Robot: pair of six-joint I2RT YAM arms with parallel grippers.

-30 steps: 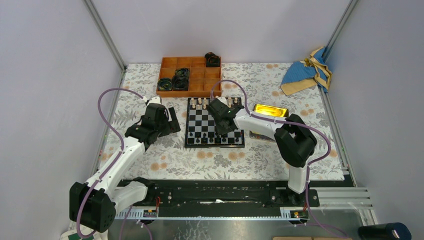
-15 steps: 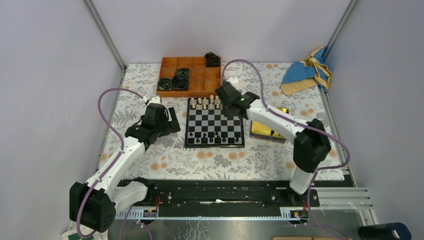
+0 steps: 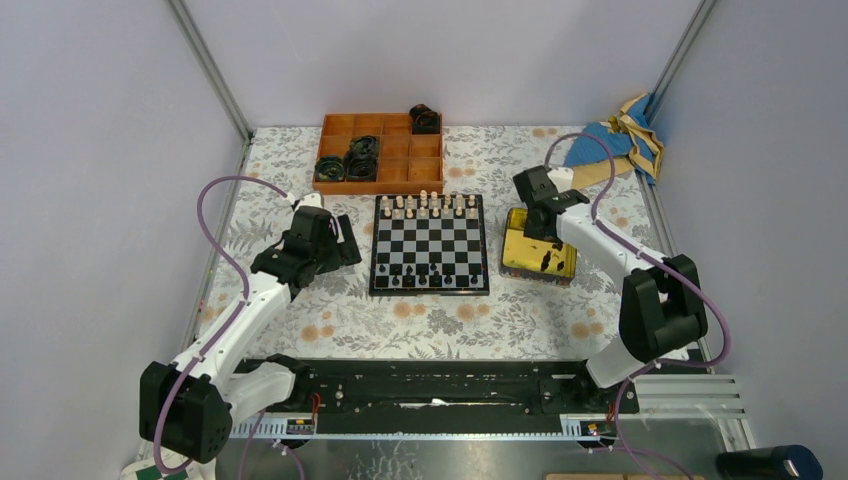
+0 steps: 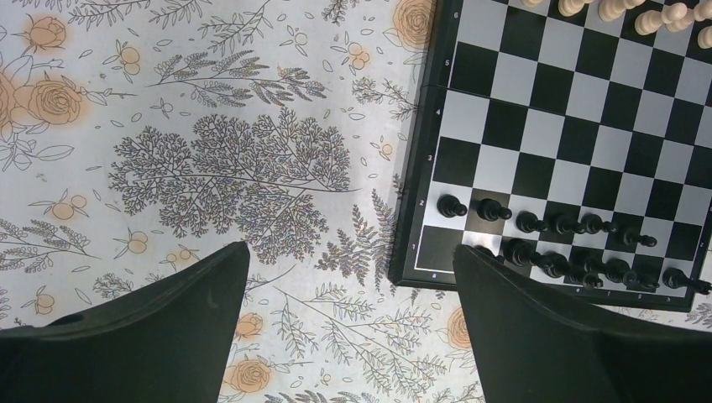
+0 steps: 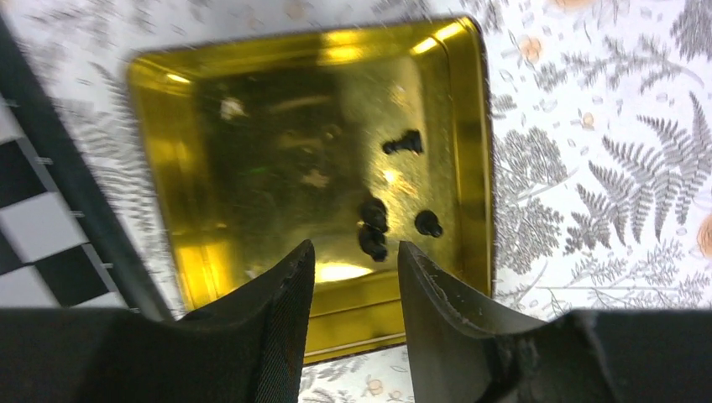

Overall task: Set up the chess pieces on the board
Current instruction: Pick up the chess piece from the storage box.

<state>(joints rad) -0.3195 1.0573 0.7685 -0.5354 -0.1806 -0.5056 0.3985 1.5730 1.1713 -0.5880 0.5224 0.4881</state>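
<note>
Within the last second the right gripper [image 5: 354,252] has swung off the square black-and-silver checkered chessboard [image 3: 430,245] and now hangs over the shallow gold metal tin [image 3: 538,270] just right of that board, its fingers parted with nothing between them. That suggests one placement is finished and the next fetch has begun. A few tiny black chessmen [image 5: 374,227] lie in the tin, and the other black chessmen [image 4: 546,243] stand on the board's two near rows. The left gripper [image 4: 350,252] hovers spread wide and empty, just off the board's left edge.
</note>
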